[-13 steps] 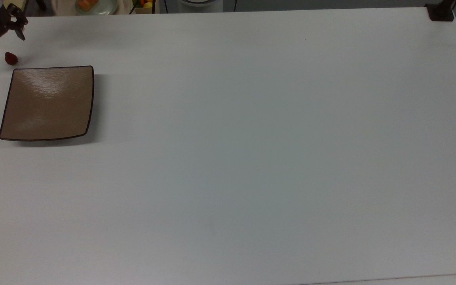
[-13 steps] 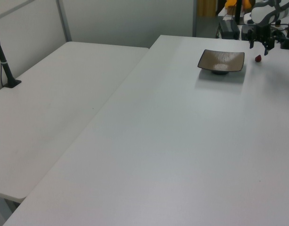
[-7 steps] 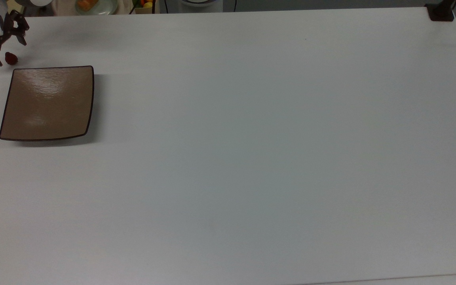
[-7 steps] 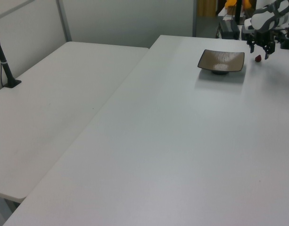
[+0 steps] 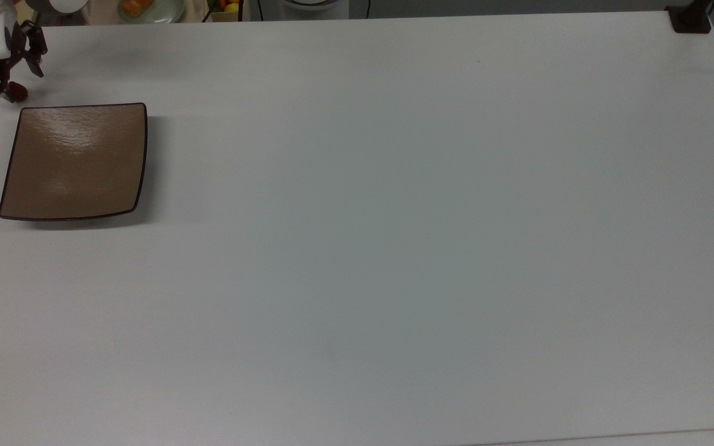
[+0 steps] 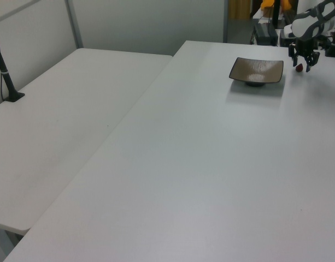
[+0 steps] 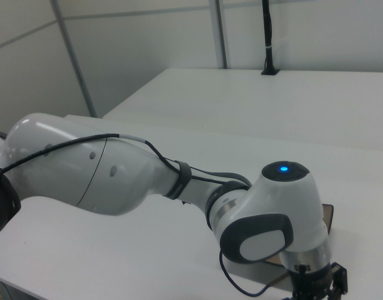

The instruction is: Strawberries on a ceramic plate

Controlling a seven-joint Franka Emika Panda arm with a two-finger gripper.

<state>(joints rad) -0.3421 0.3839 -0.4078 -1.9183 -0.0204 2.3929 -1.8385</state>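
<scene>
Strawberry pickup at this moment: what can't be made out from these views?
- Strawberry: partly covered by the gripper in the top view; too small in the left view to judge contact.
- Ceramic plate: in the right view the arm hides most of it.
- Round dish: cut off by the top view's upper edge.

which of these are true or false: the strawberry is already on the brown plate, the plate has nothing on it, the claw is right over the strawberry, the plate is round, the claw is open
1. The strawberry is already on the brown plate. False: it lies on the white table, off the plate's corner.
2. The plate has nothing on it. True.
3. The claw is right over the strawberry. True: its fingers stand on either side of the fruit in the top view.
4. The plate is round. False: it is square with upturned corners.
5. The claw is open. True: the fingers are spread apart, not yet clamped on the fruit.
</scene>
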